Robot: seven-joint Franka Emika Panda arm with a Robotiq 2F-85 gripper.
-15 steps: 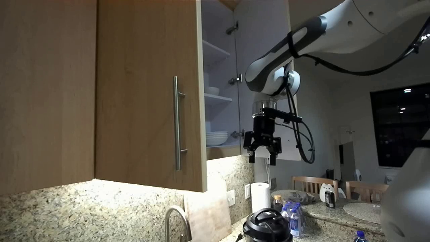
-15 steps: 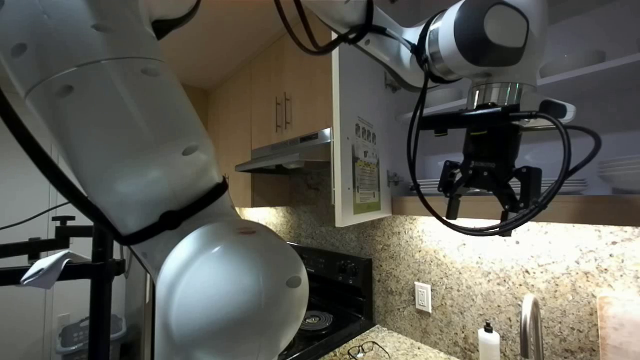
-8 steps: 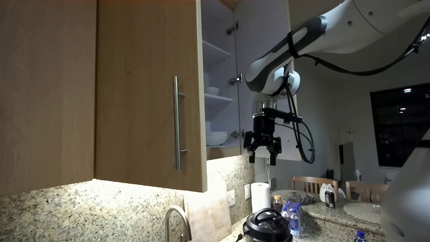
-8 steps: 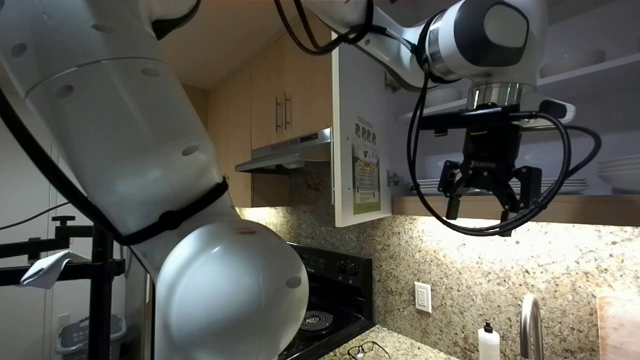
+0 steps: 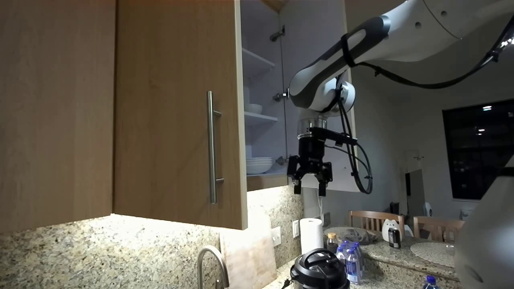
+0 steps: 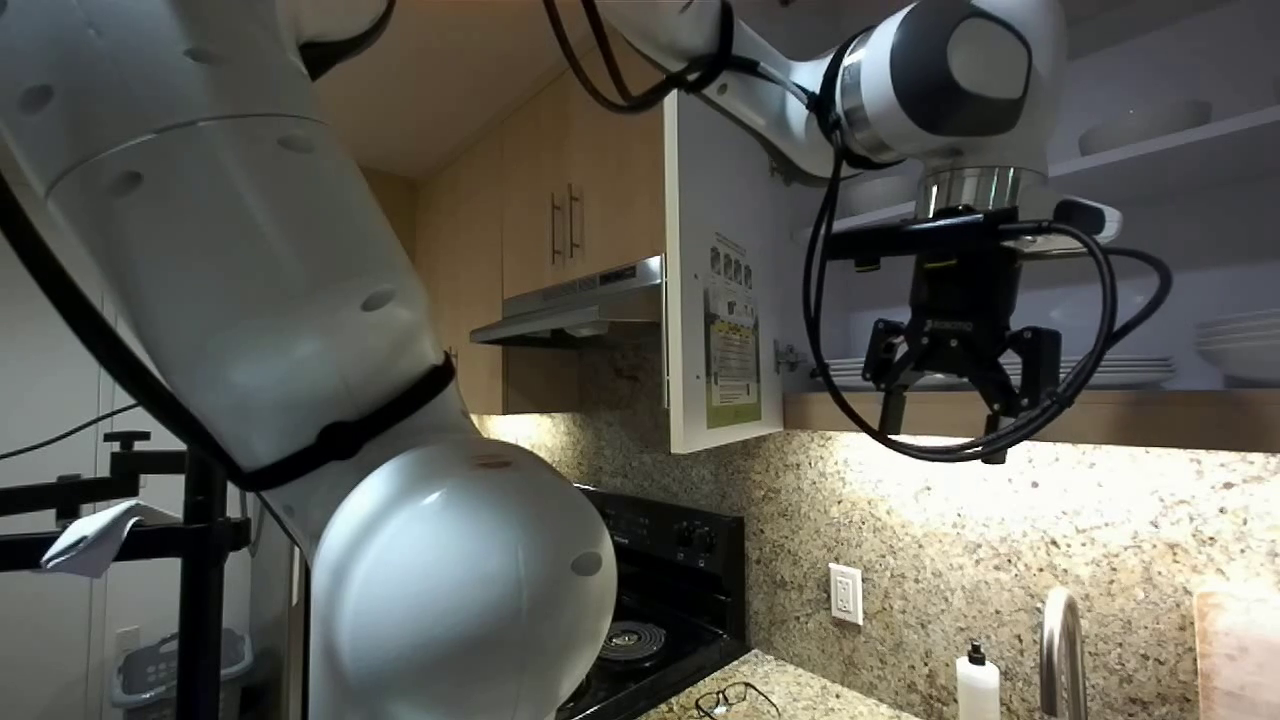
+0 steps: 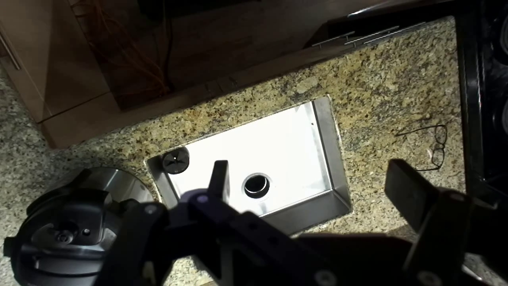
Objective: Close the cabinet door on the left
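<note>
The cabinet door (image 5: 172,120) is a tall light-brown wood-grain door with a long vertical metal bar handle (image 5: 211,148). It stands open in an exterior view, with white shelves showing past its free edge. It is not in the wrist view and I cannot make it out in the other views. My gripper (image 5: 310,189) hangs pointing down, apart from the door, to the right of its handle in that view. It also shows in an exterior view (image 6: 944,428) in front of the open cabinet. In the wrist view the fingers (image 7: 311,178) are wide apart with nothing between them.
A white-faced door (image 6: 720,180) stands open behind my arm. Bowls (image 5: 259,165) and plates sit on the cabinet shelves. Below are a sink (image 7: 337,139), a faucet (image 6: 1062,650), a black-lidded cooker (image 5: 320,269), water bottles (image 5: 352,265) and a soap bottle (image 6: 978,685).
My arm and gripper have shifted slightly left in both exterior views within the last half second, and slightly up in one of them. The doors have not moved.
</note>
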